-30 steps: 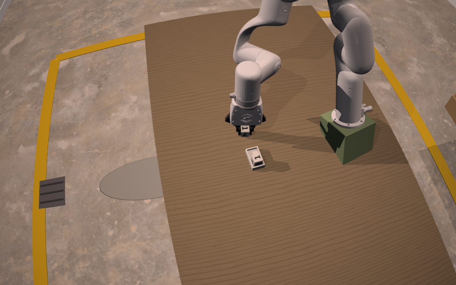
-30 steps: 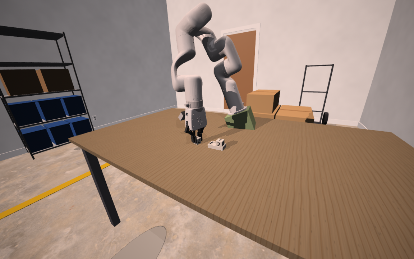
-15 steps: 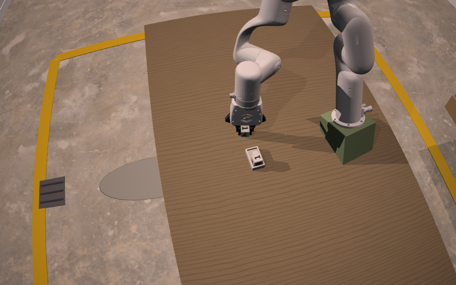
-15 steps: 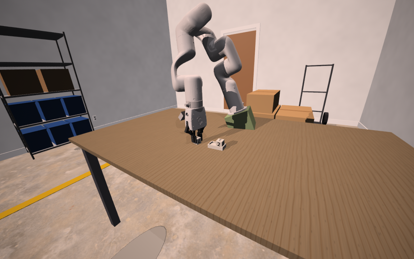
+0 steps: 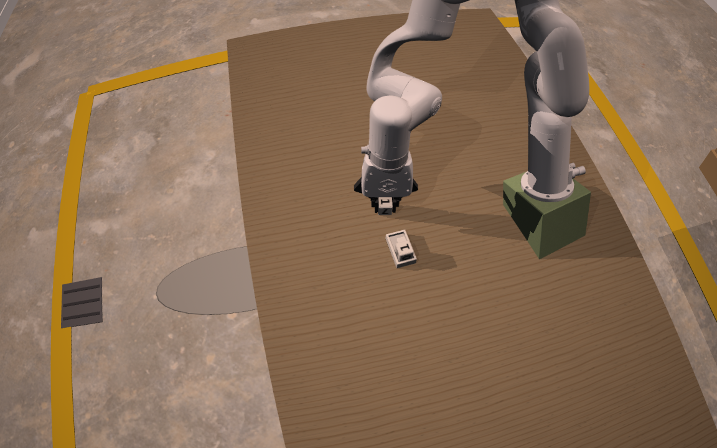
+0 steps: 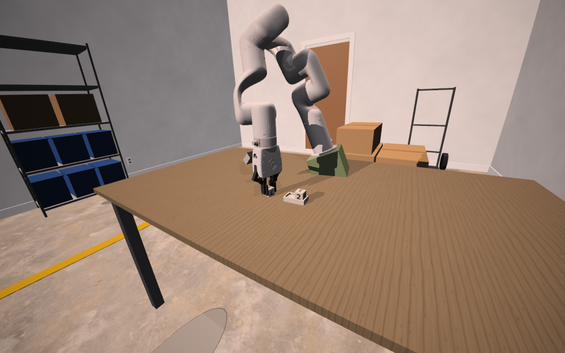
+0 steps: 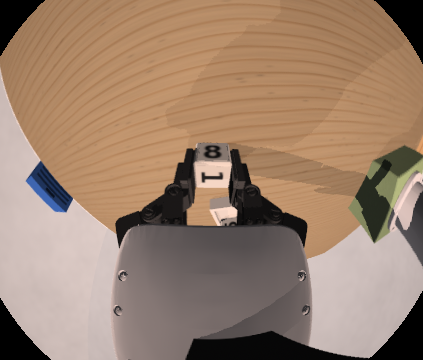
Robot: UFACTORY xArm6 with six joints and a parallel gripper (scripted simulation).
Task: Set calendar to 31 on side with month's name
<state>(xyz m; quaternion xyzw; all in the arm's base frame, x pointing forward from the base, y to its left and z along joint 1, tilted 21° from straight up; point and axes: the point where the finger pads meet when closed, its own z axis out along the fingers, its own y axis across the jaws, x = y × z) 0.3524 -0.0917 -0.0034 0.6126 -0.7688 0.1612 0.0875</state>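
My gripper points down and is shut on a white cube. This cube shows a sideways 1 on top and an 8 on one side in the wrist view. Whether its underside touches the table cannot be told. The white tray lies on the table close by, on the near side of the gripper in the top view. The other cube stands in the tray's near end, with a 1 on top and a 2 on one side. The month's name is not legible.
The green base block of the arm stands on the wooden table, to the right of the tray. Shelves and cardboard boxes stand beyond the table.
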